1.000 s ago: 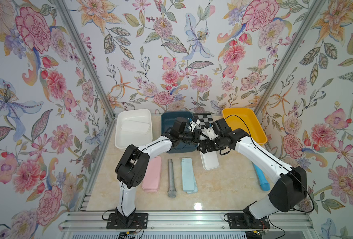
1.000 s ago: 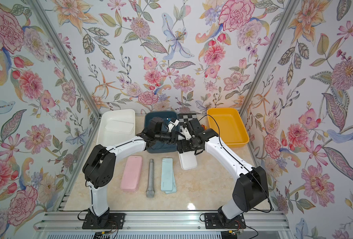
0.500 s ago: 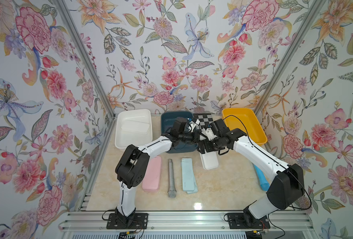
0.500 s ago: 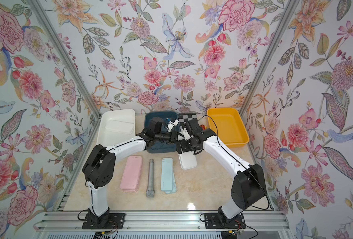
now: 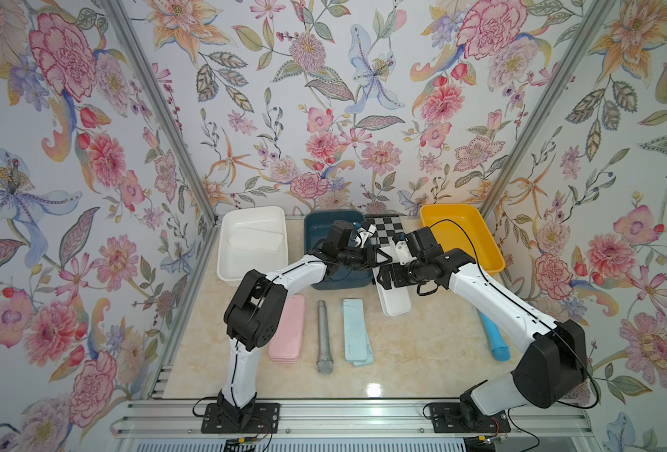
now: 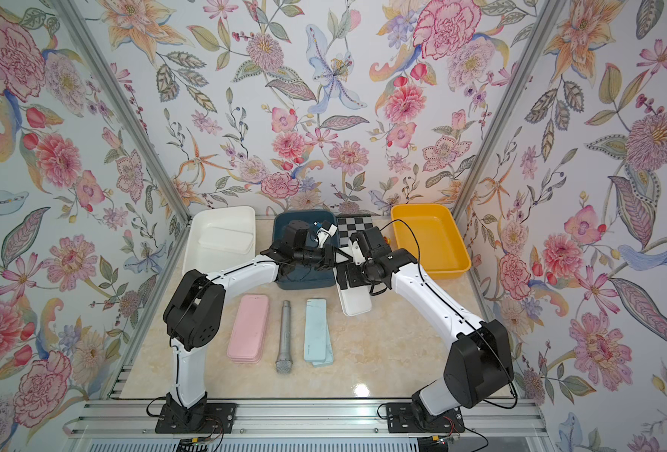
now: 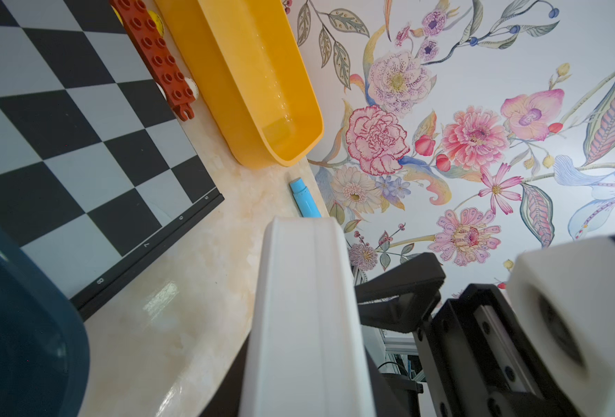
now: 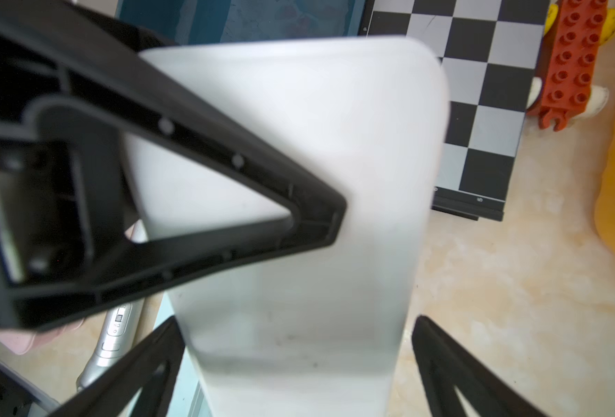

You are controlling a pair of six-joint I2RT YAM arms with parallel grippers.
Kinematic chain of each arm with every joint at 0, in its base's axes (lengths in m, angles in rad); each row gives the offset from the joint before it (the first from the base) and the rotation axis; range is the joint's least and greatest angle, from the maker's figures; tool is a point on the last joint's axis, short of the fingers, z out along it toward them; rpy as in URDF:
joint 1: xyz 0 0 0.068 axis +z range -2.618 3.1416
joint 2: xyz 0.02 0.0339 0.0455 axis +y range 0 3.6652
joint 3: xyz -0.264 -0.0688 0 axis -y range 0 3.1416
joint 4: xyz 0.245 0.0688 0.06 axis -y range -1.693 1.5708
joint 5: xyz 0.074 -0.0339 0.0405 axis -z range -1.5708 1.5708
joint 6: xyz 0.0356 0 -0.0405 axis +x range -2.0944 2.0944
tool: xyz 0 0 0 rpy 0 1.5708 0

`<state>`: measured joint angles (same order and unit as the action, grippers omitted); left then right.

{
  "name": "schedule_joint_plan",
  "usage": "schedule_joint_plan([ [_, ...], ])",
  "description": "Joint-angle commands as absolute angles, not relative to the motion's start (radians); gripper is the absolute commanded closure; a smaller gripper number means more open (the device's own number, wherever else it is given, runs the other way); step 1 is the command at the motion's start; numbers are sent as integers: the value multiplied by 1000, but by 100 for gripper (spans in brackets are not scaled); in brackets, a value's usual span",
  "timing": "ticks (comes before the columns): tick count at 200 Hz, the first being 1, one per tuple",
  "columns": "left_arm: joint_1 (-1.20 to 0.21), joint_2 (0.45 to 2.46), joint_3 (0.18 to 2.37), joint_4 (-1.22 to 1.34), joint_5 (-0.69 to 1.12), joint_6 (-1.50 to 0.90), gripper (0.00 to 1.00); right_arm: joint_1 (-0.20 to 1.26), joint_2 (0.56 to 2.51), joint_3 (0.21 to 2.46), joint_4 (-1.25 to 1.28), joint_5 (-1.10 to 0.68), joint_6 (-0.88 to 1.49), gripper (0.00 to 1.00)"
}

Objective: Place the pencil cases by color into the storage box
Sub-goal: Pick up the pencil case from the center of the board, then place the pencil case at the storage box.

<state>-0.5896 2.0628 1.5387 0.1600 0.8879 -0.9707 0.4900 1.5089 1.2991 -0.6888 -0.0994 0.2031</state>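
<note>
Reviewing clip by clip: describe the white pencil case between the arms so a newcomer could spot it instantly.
Find the dark blue bin mid back row. At its front right corner, where both arms meet, is the white pencil case. It is the only white case outside the white bin, pinched by the left gripper.

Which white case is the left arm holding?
The white case sticking out beside the blue bin; the other white case lies flat inside the white bin.

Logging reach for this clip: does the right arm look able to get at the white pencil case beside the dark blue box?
Probably yes. The right gripper stands open, a finger either side of the white pencil case, nothing between. The left gripper is shut on it farther along, leaving that stretch free.
</note>
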Motion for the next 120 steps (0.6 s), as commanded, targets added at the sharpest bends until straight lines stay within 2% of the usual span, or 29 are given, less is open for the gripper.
schedule_joint_plan([
  [1,-526,2098,1638,173,859,-946,70,485,1491,1273,-680,-102,203,0],
  [59,-351,2121,1747,161,785,-939,70,483,1463,1241,-662,-109,201,0],
  [99,-253,2021,1656,176,539,-913,70,477,1458,1205,-641,-119,201,0],
  [120,-197,1949,1542,297,422,-973,70,478,1460,1195,-629,-131,205,0],
])
